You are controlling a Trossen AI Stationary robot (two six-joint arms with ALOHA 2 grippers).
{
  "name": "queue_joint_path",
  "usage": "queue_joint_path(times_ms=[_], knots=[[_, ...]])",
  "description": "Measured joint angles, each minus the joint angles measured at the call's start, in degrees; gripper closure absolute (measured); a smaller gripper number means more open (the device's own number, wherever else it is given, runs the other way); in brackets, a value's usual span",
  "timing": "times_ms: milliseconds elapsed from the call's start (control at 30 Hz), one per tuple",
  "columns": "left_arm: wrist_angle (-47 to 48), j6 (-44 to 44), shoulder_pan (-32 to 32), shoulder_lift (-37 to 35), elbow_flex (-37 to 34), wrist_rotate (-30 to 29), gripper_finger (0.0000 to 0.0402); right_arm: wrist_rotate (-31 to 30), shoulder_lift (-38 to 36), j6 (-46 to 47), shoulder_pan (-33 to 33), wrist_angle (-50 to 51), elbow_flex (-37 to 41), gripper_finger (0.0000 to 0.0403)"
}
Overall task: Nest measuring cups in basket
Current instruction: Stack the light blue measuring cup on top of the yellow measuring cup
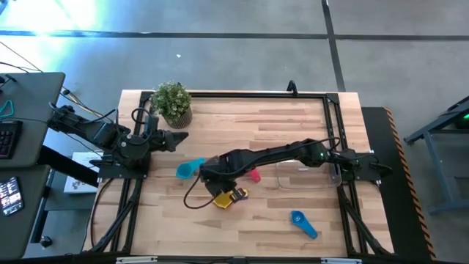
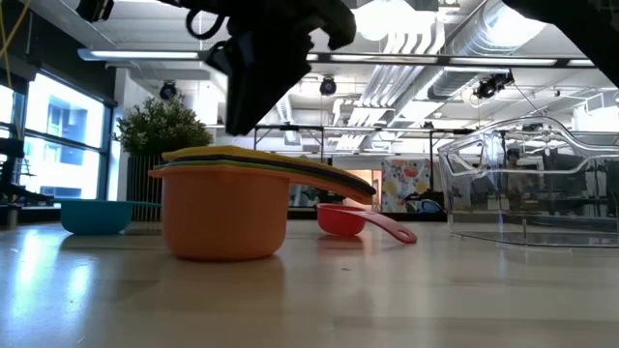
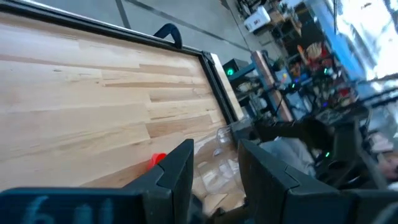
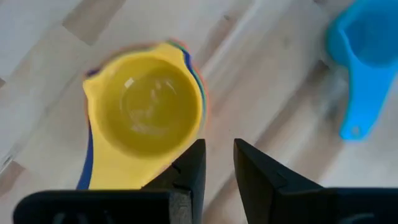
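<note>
Right hand [image 4: 217,163] above the nested stack [image 1: 226,196], fingers narrow and holding nothing. Stack mid-worktop [image 1: 256,132], yellow cup [image 4: 146,109] innermost, orange cup [image 2: 224,220] outermost; clear basket [image 1: 308,176] just beside, empty. Probably light, stiff, slick plastic; best pinched across the stacked handles. Left hand [image 3: 214,168] parked part open by the plant [image 1: 173,103].

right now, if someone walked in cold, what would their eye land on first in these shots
Probably the stack of nested cups, orange at the bottom and yellow on top, standing mid-table with the right gripper hovering just above it, fingers slightly apart and holding nothing. Next, the loose cups: a teal one on the left gripper's side, a red-pink one beside the stack, a blue one near the front edge. The clear basket holds none.
</note>
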State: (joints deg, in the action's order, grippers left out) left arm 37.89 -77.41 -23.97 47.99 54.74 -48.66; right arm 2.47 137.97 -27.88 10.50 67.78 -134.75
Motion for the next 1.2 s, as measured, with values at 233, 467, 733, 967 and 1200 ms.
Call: queue_joint_path(times_ms=[233,467,733,967,1200], knots=[[0.5,7.1,0.0,0.0,0.0,1.8,0.0287,-3.5,-2.9,11.1,0.0,4.0,0.1,0.033],[7.1,11.6,0.0,0.0,0.0,6.9,0.0287,-6.1,-6.0,25.3,0.0,5.6,0.1,0.033],[17.7,11.6,0.0,0.0,0.0,14.3,0.0287,-11.4,-11.1,45.8,0.1,6.2,0.1,0.033],[27.6,11.5,0.0,0.0,0.0,15.2,0.0287,-16.3,-15.0,59.1,1.1,6.6,0.1,0.033],[33.0,10.1,0.7,0.0,-0.6,18.6,0.0287,-22.9,-19.6,67.5,3.1,6.3,0.1,0.033]])
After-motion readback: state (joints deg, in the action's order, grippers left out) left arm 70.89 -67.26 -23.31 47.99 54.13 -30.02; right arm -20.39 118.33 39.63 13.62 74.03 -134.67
